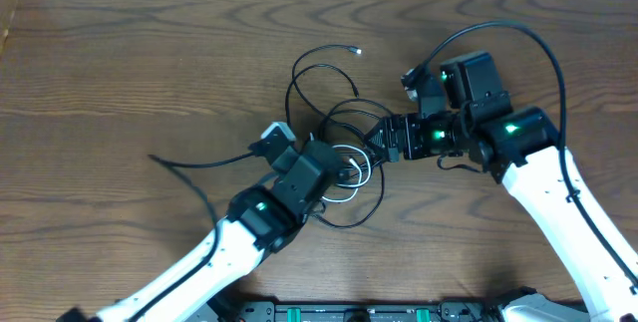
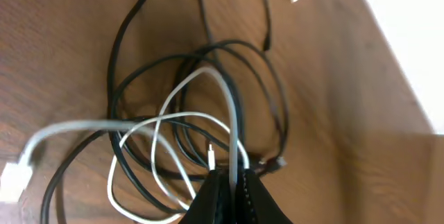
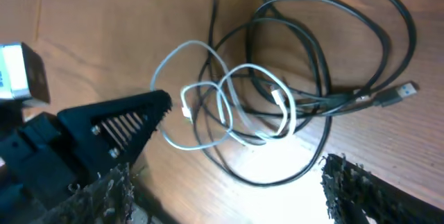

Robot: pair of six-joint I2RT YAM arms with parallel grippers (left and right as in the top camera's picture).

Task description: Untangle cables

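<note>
White-shelled left arm [image 1: 189, 267] and right arm [image 1: 573, 212] carry black wrists, green lights and black cabling.

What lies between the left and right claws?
Loops of white cable, pinched by the left claw, crossed by black cables before the open right claw. Overhead and right wrist views show it.

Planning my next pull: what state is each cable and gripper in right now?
left gripper: shut on the white cable.
right gripper: open, holding nothing, over the tangle.
white cable: looped through the black ones, tangled, pinched at one spot.
black cables: loose overlapping coils, tangled, not gripped.
</note>
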